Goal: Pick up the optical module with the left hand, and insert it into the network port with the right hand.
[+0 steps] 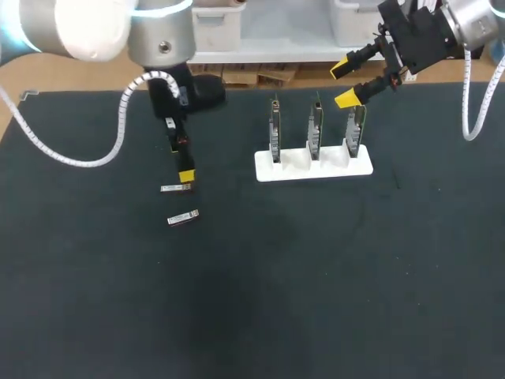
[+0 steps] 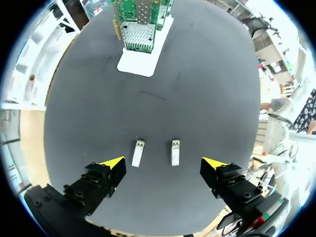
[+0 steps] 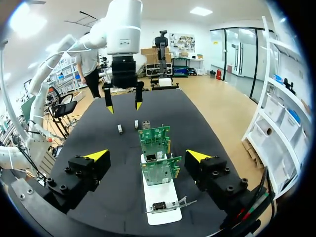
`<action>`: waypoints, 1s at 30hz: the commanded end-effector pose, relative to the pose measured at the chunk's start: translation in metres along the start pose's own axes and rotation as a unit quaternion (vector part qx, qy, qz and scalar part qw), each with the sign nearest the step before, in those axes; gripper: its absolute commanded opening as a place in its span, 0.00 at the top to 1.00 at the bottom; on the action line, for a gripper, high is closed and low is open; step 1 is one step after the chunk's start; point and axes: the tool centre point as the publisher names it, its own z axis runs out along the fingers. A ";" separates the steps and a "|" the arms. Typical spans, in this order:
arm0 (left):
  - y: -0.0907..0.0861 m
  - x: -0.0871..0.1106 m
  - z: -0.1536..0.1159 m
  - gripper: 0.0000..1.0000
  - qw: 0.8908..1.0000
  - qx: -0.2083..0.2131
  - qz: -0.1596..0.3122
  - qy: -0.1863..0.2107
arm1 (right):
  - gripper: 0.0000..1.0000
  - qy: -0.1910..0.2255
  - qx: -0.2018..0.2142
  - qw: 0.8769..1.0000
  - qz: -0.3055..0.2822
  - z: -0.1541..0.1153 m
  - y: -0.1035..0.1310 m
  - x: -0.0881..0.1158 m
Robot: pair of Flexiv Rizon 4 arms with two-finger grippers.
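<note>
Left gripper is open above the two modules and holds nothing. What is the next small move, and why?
Probably shift the left gripper sideways until one optical module alone sits centred between its open fingers, then lower. Now both it and the second module lie on the mat within the fingers' span, so closing might catch both.

A low white stand point(image 1: 313, 167) rests flat on a black mat point(image 1: 316, 300). The stand is a long block with rounded corners, and its top carries three slotted posts with scooped hollows between them. The mat lies under the stand and spreads out from it on every side, much farther in front of it than behind. Behind the stand, past the mat's far edge, a strip of tan floor shows. A few faint pale specks dot the mat around the stand.
</note>
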 end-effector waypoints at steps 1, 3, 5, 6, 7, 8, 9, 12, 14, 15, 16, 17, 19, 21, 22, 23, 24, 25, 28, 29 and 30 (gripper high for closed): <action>-0.007 -0.008 -0.005 0.00 0.999 -0.023 0.002 0.029 | 0.00 0.000 0.001 1.000 0.000 0.000 0.001 0.000; -0.008 -0.006 -0.005 0.00 0.999 -0.029 0.002 0.037 | 0.00 0.000 0.001 1.000 0.000 0.000 0.001 0.000; -0.008 -0.001 -0.002 0.00 0.999 -0.030 -0.001 0.033 | 0.00 0.000 0.001 1.000 0.000 0.000 0.001 0.000; -0.009 0.001 -0.001 0.00 0.999 -0.031 -0.003 0.034 | 0.00 0.000 0.001 1.000 0.000 0.000 0.001 0.000; -0.009 0.003 0.001 0.00 0.999 -0.031 -0.006 0.036 | 0.00 0.000 0.001 1.000 0.000 0.000 0.001 0.000; -0.009 0.005 0.003 0.00 0.999 -0.031 -0.008 0.035 | 0.00 0.000 0.001 1.000 0.000 0.000 0.001 0.000; -0.010 0.008 0.005 0.00 0.999 -0.031 -0.012 0.034 | 0.00 0.000 0.001 1.000 0.000 0.000 0.001 0.000; -0.011 0.016 0.011 0.00 0.999 -0.030 -0.015 0.034 | 0.00 0.000 0.001 1.000 0.000 0.000 0.001 0.000; -0.011 0.021 0.014 0.00 0.999 -0.028 -0.017 0.033 | 0.00 0.000 0.001 1.000 0.000 0.000 0.001 0.000; -0.011 0.024 0.016 0.00 0.999 -0.028 -0.017 0.033 | 0.00 0.000 0.001 1.000 0.000 0.000 0.001 0.000; -0.010 0.026 0.017 0.00 0.999 -0.027 -0.017 0.034 | 0.00 0.000 0.001 1.000 0.000 0.000 0.001 0.000; -0.010 0.029 0.018 0.00 0.999 -0.027 -0.016 0.034 | 0.00 0.000 0.001 1.000 0.000 0.000 0.001 0.000; -0.010 0.033 0.021 0.00 0.999 -0.026 -0.013 0.037 | 0.00 0.000 0.001 1.000 0.000 0.000 0.001 0.000; -0.009 0.037 0.024 0.00 0.999 -0.022 -0.013 0.042 | 0.00 0.000 0.001 1.000 0.000 0.000 0.001 0.000; -0.008 0.037 0.025 0.00 0.998 -0.023 -0.017 0.050 | 0.00 0.000 0.001 1.000 0.000 0.000 0.001 0.000; -0.008 0.037 0.025 0.00 0.998 -0.025 -0.013 0.050 | 0.00 0.000 0.001 1.000 0.000 0.000 0.001 0.000; -0.008 0.037 0.025 0.00 0.998 -0.026 -0.009 0.048 | 0.00 0.000 0.001 1.000 0.000 0.000 0.001 0.000; -0.007 0.037 0.025 0.00 0.998 -0.028 -0.006 0.051 | 0.00 0.000 0.001 1.000 0.000 0.000 0.001 0.000; -0.004 0.034 0.025 0.00 0.998 -0.032 0.006 0.050 | 0.00 0.000 0.001 1.000 0.000 0.000 0.001 0.000; -0.003 0.033 0.026 0.00 0.998 -0.033 0.009 0.049 | 0.00 0.000 0.001 1.000 0.000 0.000 0.001 0.000; -0.002 0.032 0.026 0.00 0.998 -0.034 0.015 0.046 | 0.00 0.000 0.001 1.000 0.000 0.000 0.001 0.000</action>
